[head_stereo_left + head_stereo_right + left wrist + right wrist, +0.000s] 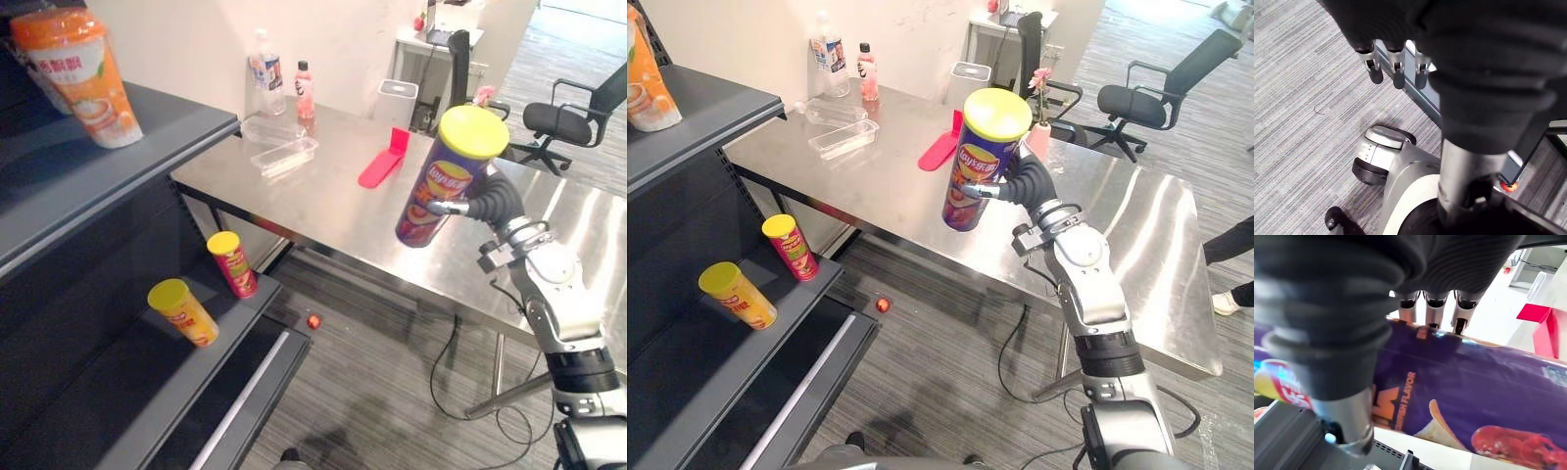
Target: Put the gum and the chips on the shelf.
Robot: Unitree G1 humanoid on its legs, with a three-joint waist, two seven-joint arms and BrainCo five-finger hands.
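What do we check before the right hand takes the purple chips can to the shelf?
1. Grasp: right hand curled round the purple chips can: ok.
2. Lid: yellow lid seated on the can: ok.
3. Clearance: can lifted off the steel table: ok.
4. Target: bare room on the lower shelf beside the red can and yellow can: ok.
5. Other arm: left hand relaxed, holding nothing: ok.
6. Floor: small red object by the shelf foot, in the way or not: cannot tell.
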